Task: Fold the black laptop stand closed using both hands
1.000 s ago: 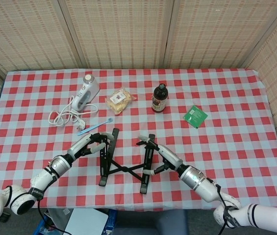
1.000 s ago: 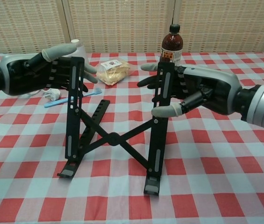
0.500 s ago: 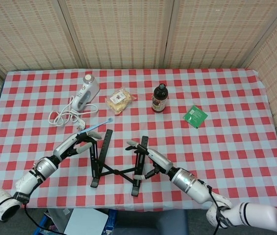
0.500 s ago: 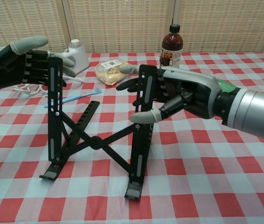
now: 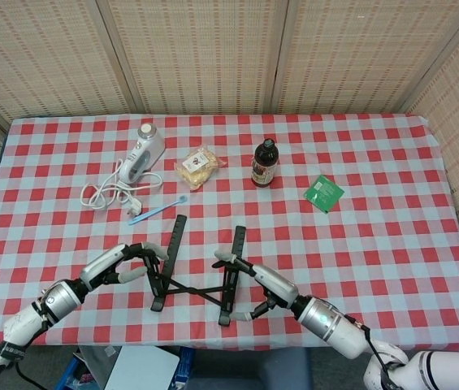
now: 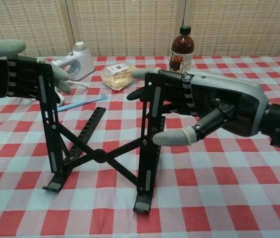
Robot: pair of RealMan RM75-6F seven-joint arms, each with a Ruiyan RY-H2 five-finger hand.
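While the laptop stand [image 6: 100,148] has kept about the same width between them, the left robot hand [image 6: 18,74] and right robot hand [image 6: 204,106] grasp its rails, partway folded.

The head view looks steeply down from high above the near table edge, taking in the whole checked table [image 5: 375,244] and the woven screens behind. The chest view sits low and close, facing level across the tabletop. Both share the black laptop stand [image 5: 197,280], the left hand [image 6: 16,74] outside its left rail, the right hand [image 6: 214,106] outside its right, fingers wrapping each rail.
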